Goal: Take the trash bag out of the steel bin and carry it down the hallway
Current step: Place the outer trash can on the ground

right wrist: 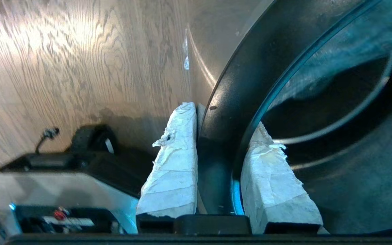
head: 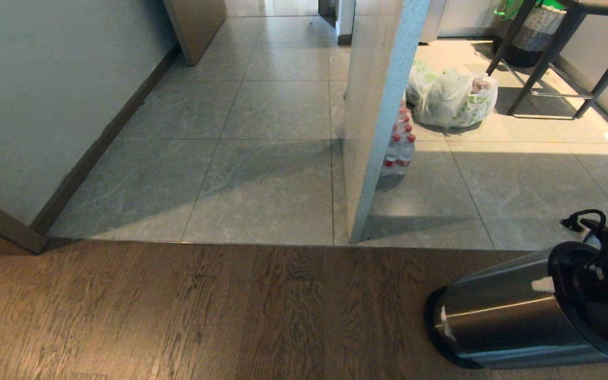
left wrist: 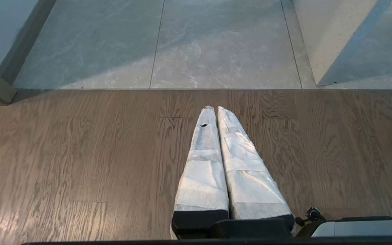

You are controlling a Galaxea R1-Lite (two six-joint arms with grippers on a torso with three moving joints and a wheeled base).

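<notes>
None of the carrying is underway: the right gripper (right wrist: 216, 160) is clamping the bin (head: 499, 316) by its black rim (right wrist: 230, 112), the bag (right wrist: 322, 75) lying inside; the left gripper (left wrist: 216, 112), closed, is hanging idle.

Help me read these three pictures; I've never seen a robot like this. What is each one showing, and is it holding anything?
It is a wheeled robot with two arms, each ending in a claw. The wide picture comes from its head, looking down at wood floor and grey tiles. The other two come from cameras on its wrists. The left claw is shut, empty, over bare wood. The right claw straddles the black rim of the steel bin, which is tipped a little: one finger outside, one inside. Farther off sit a white bag with green print and water bottles. I can't make out a clear trash bag.
</notes>
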